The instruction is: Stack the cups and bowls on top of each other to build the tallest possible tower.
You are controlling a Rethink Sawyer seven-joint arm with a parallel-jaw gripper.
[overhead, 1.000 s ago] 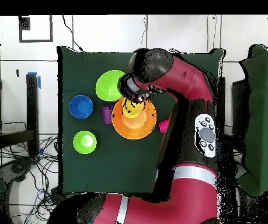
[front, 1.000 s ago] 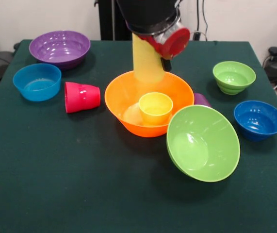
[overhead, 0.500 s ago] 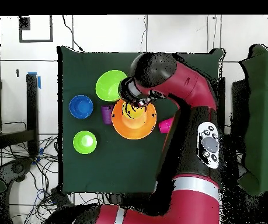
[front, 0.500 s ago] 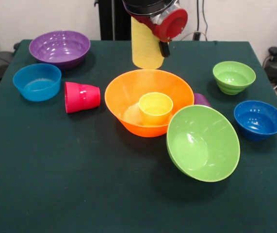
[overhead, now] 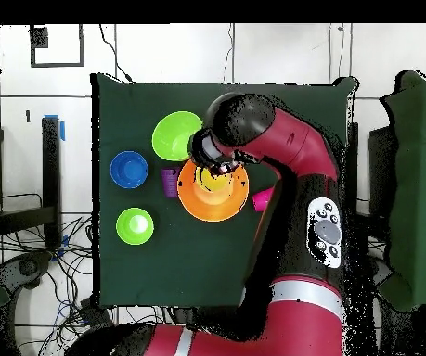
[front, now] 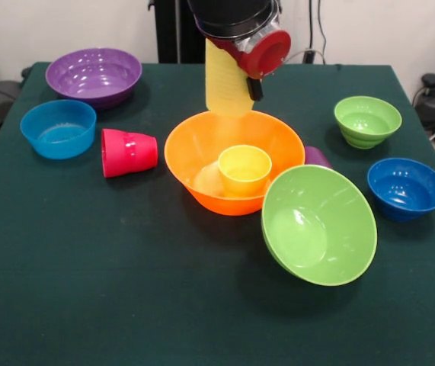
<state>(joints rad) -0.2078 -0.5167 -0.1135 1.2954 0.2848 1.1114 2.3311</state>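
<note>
My gripper (front: 247, 80) is shut on the pale yellow cup (front: 226, 80), which hangs in the air above the far rim of the large orange bowl (front: 194, 145). A yellow-orange cup (front: 244, 169) stands upright inside that bowl. The red-pink cup (front: 128, 152) lies on its side left of the bowl. Behind the bowl's right side the purple cup (front: 318, 156) is mostly hidden. The large lime green bowl (front: 320, 225) leans tilted against the orange bowl's front right. In the overhead view the arm covers part of the orange bowl (overhead: 207, 206).
The large purple bowl (front: 94, 75) and a blue bowl (front: 58, 128) sit at the left. At the right are a small lime green bowl (front: 367, 120) and another blue bowl (front: 406, 187). Green cloth (front: 126, 290) covers the table.
The pale yellow cup moved back above the orange bowl in my gripper's hold, then came forward slightly. Nothing else has moved.
</note>
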